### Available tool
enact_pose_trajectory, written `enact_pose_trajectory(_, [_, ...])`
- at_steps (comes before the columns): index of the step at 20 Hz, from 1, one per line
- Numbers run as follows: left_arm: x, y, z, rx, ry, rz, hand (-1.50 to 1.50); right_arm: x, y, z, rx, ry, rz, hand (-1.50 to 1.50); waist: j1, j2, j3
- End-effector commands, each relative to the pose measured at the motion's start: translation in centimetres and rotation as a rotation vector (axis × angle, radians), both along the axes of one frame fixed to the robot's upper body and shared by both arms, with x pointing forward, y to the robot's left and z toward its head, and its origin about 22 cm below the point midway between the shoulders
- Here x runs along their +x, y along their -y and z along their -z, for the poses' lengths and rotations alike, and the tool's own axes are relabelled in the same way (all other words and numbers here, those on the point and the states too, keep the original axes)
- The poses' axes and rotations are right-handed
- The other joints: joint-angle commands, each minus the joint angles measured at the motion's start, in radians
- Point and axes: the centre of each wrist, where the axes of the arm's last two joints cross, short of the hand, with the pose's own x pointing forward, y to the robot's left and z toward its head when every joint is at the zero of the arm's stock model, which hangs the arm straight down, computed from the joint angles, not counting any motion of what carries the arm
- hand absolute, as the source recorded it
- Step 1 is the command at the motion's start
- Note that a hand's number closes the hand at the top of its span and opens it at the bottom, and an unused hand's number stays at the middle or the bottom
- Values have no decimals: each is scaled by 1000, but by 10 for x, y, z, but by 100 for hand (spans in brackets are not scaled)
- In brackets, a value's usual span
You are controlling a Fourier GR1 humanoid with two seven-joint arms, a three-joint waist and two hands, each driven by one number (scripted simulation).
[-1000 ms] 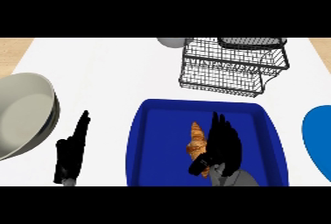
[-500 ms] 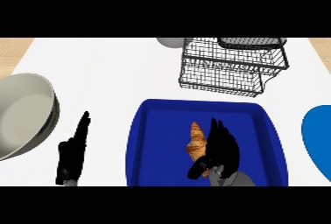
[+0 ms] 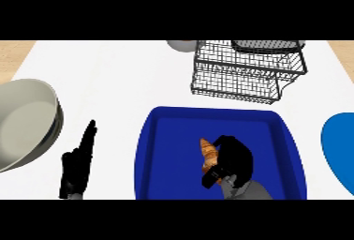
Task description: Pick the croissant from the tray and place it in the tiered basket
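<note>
A golden-brown croissant [image 3: 207, 151] lies lengthwise in the blue tray [image 3: 158, 150] near the counter's front. My right hand [image 3: 233, 161] is over the tray, its fingers curled against the croissant's right side and its thumb below the near end, hiding part of it. The black wire tiered basket [image 3: 243, 70] stands at the back, beyond the tray. My left hand [image 3: 78, 164] rests open on the white counter left of the tray, fingers pointing away from me.
A large grey-white bowl [image 3: 24, 122] sits at the left edge. A blue plate [image 3: 340, 143] shows at the right edge. A small grey dish [image 3: 182, 45] stands at the back, left of the basket.
My right hand's fingers, straight beside the croissant before, have curled in around it. The croissant has shifted slightly, its far tip moving left; the tray and left hand stay put.
</note>
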Motion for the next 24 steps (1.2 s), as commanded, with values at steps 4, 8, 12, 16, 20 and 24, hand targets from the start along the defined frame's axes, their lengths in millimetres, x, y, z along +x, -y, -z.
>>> enact_pose_trajectory(4, [2, 14, 8, -32, -36, 18, 0, 7, -19, 15, -130, -30, 30, 150, 0, 9, 0])
enact_pose_trajectory(8, [-5, 5, 7, -23, -35, 6, 0, 4, -29, 12, -189, 61, 31, 150, 1, 7, 0])
enact_pose_trajectory(12, [-2, 3, -2, -31, -39, -3, 0, 13, 110, 5, -196, 66, -361, 150, -15, 6, 2])
enact_pose_trajectory(16, [1, 6, 3, -17, -32, -15, 0, 35, 180, -47, -126, 211, -517, 150, -28, 10, 2])
enact_pose_trajectory(20, [-7, 8, 5, -25, -45, -6, 0, 35, 225, -78, 23, 395, -464, 150, -26, 6, 2])
enact_pose_trajectory(24, [-15, 7, 8, -23, -55, -29, 0, 27, 248, -141, 144, 528, -416, 150, -41, -2, 0])
